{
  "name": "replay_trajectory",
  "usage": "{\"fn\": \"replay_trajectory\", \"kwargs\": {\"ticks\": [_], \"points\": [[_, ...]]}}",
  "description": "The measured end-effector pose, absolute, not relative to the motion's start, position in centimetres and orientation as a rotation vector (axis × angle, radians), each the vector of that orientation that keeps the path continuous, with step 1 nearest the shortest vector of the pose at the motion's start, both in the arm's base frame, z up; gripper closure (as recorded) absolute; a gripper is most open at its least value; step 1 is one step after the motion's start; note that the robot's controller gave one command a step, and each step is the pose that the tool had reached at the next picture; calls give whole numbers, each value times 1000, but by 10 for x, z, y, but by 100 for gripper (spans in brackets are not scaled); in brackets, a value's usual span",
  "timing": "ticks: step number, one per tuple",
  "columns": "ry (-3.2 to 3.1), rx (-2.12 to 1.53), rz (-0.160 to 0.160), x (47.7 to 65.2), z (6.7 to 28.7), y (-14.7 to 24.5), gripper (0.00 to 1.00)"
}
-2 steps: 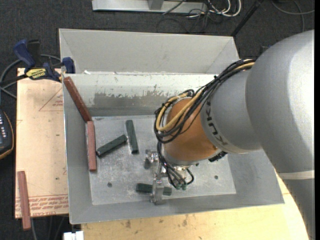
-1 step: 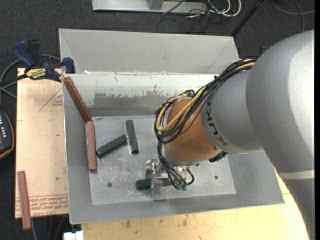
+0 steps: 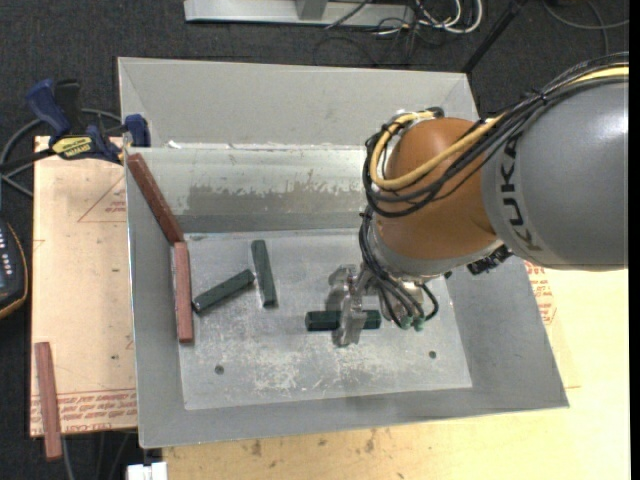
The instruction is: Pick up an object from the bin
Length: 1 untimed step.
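Jaws come straight down at the right-centre of the grey metal bin (image 3: 300,380), one finger on each long side of a short dark green rectangular bar (image 3: 322,320). They are narrowed to the bar's width and look closed on it. The bar lies flat on the bin floor, not lifted. Gripping across the short width makes sense, since it is the only span the jaws can close over. The wrist is upright, so a plain vertical lift should do.

The orange wrist cover (image 3: 435,193) with its cables hangs over the back-right of the bin and hides the floor under it.

Nearby things:
- A slanted dark green bar (image 3: 222,291) lies left of centre.
- An upright-lying dark green bar (image 3: 264,273) is just beside it. Both are well apart from the jaws.
- A reddish-brown wooden strip (image 3: 184,293) lies along the left wall.

Nothing touches the gripped bar and the floor round it is bare, so I judge the lift path free. The main risk is the bar tilting if it is pinched off-centre.
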<state>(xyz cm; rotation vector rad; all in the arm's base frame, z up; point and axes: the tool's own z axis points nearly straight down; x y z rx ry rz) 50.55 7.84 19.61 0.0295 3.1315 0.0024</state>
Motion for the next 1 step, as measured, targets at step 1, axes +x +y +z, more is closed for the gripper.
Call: {"fn": "replay_trajectory", "kwargs": {"ticks": [1], "points": [[3122,-187,1,552,324,63,100]]}}
